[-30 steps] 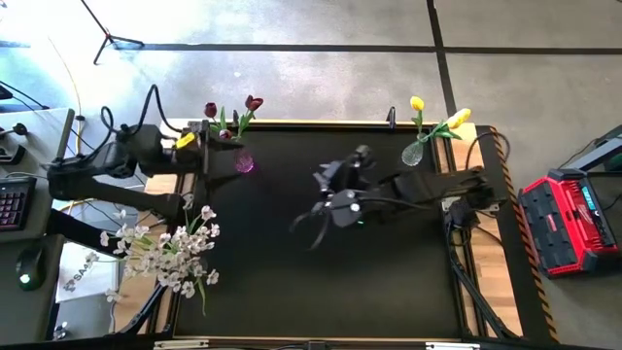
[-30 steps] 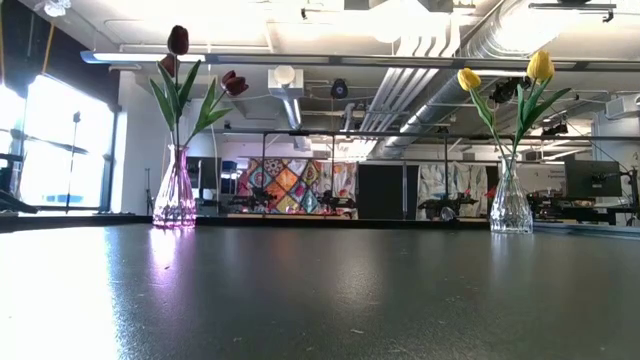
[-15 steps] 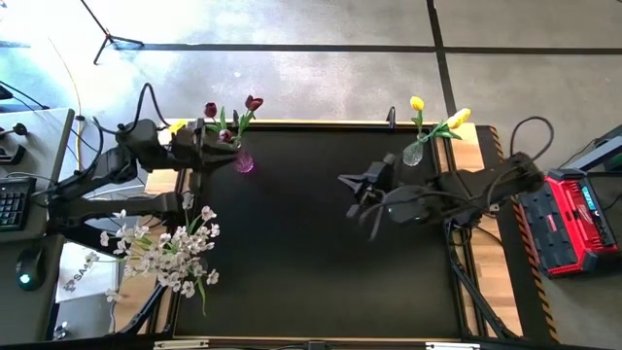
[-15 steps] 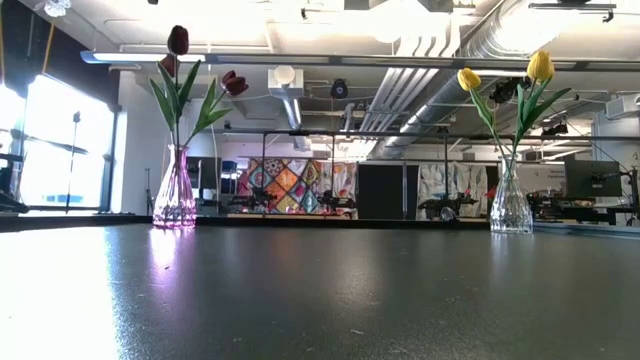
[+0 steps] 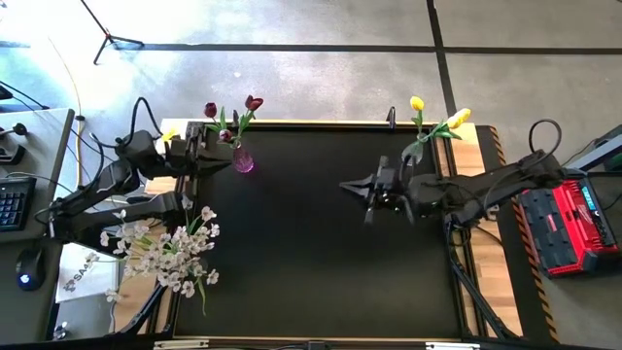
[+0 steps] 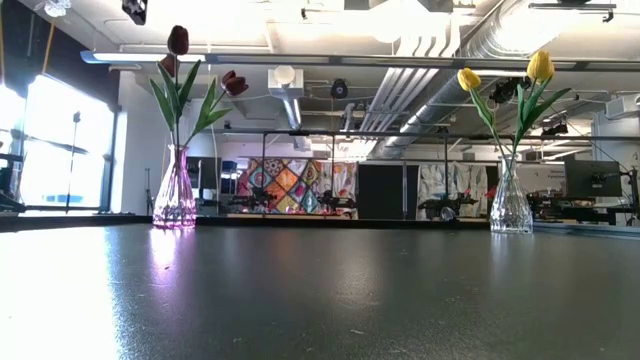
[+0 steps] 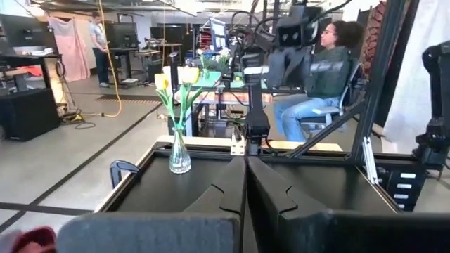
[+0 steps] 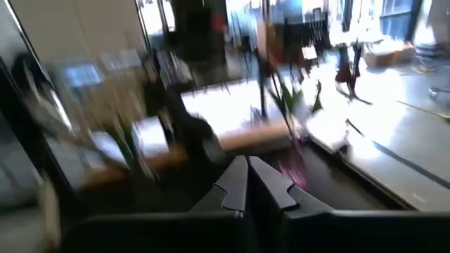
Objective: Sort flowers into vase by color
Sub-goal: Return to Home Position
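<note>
Three dark maroon tulips (image 5: 231,109) stand in a pink vase (image 5: 243,161) at the table's far left, also seen in the low view (image 6: 175,195). Two yellow tulips (image 5: 437,115) stand in a clear vase (image 5: 413,154) at the far right (image 6: 511,205). Several sprays of white blossoms (image 5: 165,248) lie across the table's left edge. My left gripper (image 5: 219,157) is shut and empty, level, just left of the pink vase. My right gripper (image 5: 343,185) is shut and empty, pointing toward the left edge, near the clear vase.
The black mat (image 5: 292,253) has free room in its middle and near part. A red case (image 5: 569,219) stands off the right edge. A keyboard (image 5: 10,199) and a mouse (image 5: 27,275) lie left of the table. A seated person (image 7: 320,77) shows beyond the far right.
My right gripper has drawn back from the mat's middle toward the right and far edges. It has tipped from pointing down to level and has shut. My left gripper has shut beside the pink vase while its arm folded back lower. Flowers and vases have not moved.
</note>
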Action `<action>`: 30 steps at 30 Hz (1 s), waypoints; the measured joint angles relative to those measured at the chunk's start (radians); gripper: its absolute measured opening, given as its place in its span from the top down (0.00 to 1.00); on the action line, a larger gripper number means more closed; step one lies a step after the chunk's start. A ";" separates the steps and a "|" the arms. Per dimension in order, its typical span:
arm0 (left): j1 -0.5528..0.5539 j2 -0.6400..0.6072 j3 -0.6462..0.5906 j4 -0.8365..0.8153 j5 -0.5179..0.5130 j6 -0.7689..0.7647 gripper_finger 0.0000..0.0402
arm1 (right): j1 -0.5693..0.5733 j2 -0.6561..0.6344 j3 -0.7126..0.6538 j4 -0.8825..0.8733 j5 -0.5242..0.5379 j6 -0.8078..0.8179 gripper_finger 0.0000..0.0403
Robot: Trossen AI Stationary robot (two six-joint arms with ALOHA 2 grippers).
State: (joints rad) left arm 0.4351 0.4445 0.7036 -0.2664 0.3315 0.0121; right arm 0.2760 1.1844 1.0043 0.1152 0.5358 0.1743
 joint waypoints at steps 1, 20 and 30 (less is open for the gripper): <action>0.006 -0.007 -0.007 0.000 0.005 0.000 1.00 | -0.004 -0.002 -0.010 -0.042 -0.004 -0.008 1.00; 0.018 -0.259 -0.216 -0.002 -0.023 0.018 1.00 | -0.115 -0.101 -0.360 0.335 -0.217 -0.091 1.00; 0.017 -0.359 -0.240 -0.068 -0.026 0.143 1.00 | -0.159 -0.282 -0.567 0.429 -0.209 -0.087 1.00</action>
State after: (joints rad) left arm 0.4522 0.0856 0.4637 -0.3342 0.3051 0.1547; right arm 0.1171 0.9023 0.4377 0.5438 0.3267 0.0876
